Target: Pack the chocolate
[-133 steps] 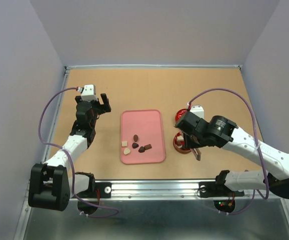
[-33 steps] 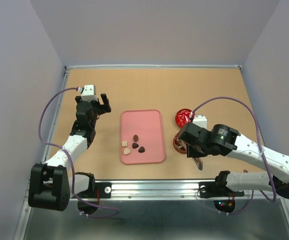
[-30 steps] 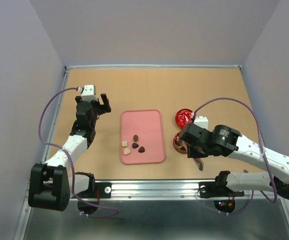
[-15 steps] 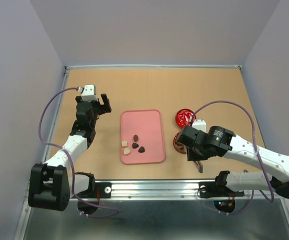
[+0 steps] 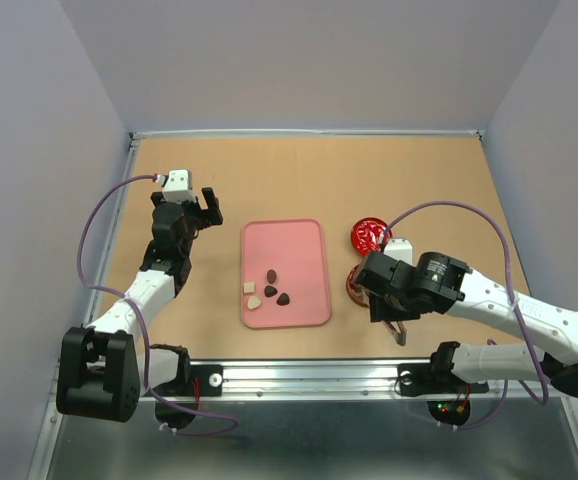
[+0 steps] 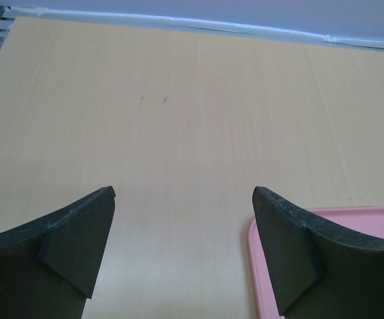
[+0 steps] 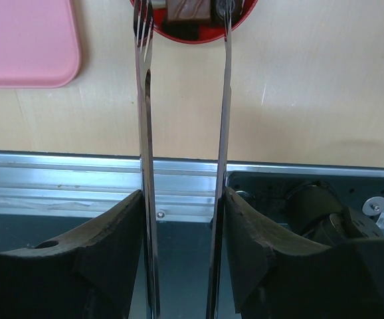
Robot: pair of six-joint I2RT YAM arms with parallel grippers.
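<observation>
Packed, by the look of it: one brown chocolate square (image 7: pixel 187 10) in red tin (image 7: pixel 185 34), between parted tips of tongs (image 7: pixel 142 133).
Left to pack: five pieces (image 5: pixel 270 291) on pink tray (image 5: pixel 299 250).
Right hand (image 7: pixel 182 219): clasped round the tongs.
Left hand (image 6: pixel 184 219): spread wide, empty, above worktop (image 6: pixel 179 100).
Lid (image 5: pixel 368 235): off, beside tin.

You're in a robot lab cell: plain lilac walls (image 5: pixel 309 60) box in a wooden table (image 5: pixel 299 170) (seam sealed white), and at 6 o'clock an aluminium rail (image 5: pixel 309 372) carries two arm bases (image 5: pixel 94 372).
</observation>
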